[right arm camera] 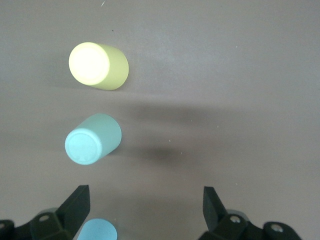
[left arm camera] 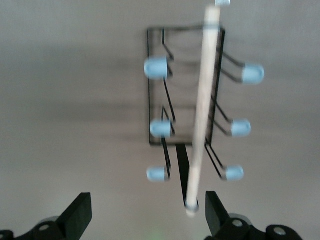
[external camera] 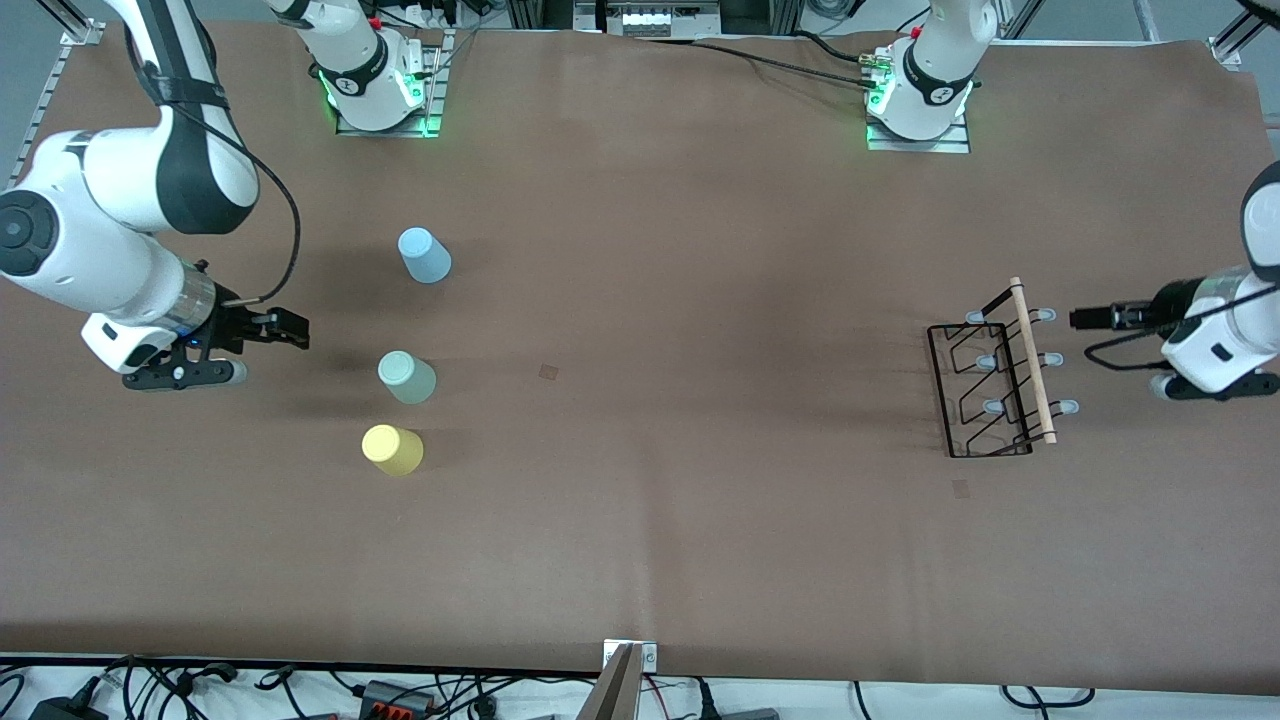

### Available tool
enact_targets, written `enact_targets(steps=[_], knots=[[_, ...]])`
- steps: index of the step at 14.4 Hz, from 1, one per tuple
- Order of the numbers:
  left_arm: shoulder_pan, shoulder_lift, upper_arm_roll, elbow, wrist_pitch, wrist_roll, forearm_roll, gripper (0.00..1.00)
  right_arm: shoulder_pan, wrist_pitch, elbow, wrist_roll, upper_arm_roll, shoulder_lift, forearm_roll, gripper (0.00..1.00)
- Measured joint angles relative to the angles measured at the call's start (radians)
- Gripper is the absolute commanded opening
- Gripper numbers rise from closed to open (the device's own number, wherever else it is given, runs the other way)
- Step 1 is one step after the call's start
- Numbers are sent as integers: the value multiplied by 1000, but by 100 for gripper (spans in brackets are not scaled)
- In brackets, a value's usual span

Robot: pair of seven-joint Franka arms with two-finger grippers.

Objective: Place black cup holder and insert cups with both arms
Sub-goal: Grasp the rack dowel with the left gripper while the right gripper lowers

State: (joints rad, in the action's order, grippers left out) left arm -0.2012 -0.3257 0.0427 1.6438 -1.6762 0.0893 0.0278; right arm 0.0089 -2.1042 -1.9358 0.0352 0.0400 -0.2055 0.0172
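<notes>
The black cup holder [external camera: 985, 395] stands toward the left arm's end of the table, its wooden rod handle [external camera: 1032, 360] on top. It also shows in the left wrist view [left arm camera: 157, 95]. My left gripper [external camera: 1082, 318] is open and empty beside the holder, with the rod's end [left arm camera: 192, 200] between its fingers' line. Three cups stand upside down toward the right arm's end: light blue [external camera: 425, 255], grey-green [external camera: 407, 377] and yellow [external camera: 392, 449]. My right gripper [external camera: 292, 330] is open and empty beside them. The right wrist view shows the yellow [right arm camera: 97, 65], grey-green [right arm camera: 92, 139] and blue [right arm camera: 97, 231] cups.
The brown table cover [external camera: 650, 500] carries two small dark marks [external camera: 549, 371] [external camera: 960, 488]. The arm bases [external camera: 378, 90] [external camera: 920, 100] stand along the table edge farthest from the front camera. Cables and a bracket [external camera: 628, 660] lie at the edge nearest it.
</notes>
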Motion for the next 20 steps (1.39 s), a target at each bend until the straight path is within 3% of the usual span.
enact_targets(steps=[3,7,10,14,18,20], knots=[[14,-9,16,45,-172,18,1,100,44,-105,-54,-93,2,-11,0,100],[35,11,51,185,-426,18,4,100,93,-130,-71,-157,3,-17,0,100],[35,49,60,298,-526,18,5,84,93,-133,-71,-157,1,-23,0,100],[33,70,60,353,-536,18,5,44,93,-134,-71,-157,1,-25,0,100],[30,70,60,362,-527,17,5,11,93,-136,-72,-157,1,-32,0,100],[29,72,60,362,-522,16,5,9,93,-138,-72,-157,1,-36,0,100]])
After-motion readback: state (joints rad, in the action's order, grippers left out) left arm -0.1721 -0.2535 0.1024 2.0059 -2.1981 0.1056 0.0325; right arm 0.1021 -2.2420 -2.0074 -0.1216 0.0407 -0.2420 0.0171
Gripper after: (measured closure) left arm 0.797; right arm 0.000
